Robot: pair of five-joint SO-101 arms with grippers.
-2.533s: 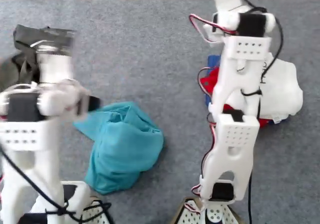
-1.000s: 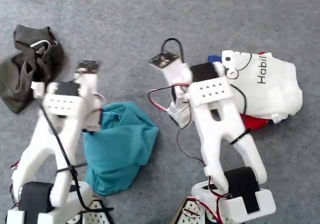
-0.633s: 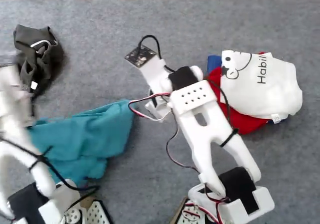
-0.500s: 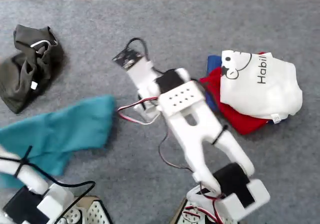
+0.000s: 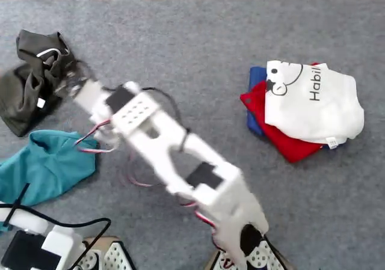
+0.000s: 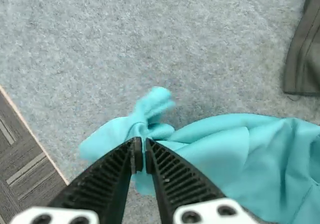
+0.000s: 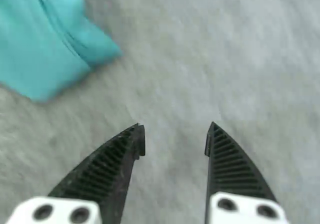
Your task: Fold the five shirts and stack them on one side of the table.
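Grey table (image 5: 198, 35) holds the stack (image 5: 307, 110) on its right side, the teal shirt (image 5: 42, 168) at its left front, the dark shirt (image 5: 30, 83) behind that. My left pincer (image 6: 140, 156) pinches the teal shirt's edge; my right pincer (image 7: 175, 134) hangs spread beside it.

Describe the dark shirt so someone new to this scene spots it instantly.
On the grey table, look to the far left corner. The dark shirt lies crumpled there, just beyond the teal shirt. It is the only dark olive-grey garment; the folded stack at the right is white, red and blue.
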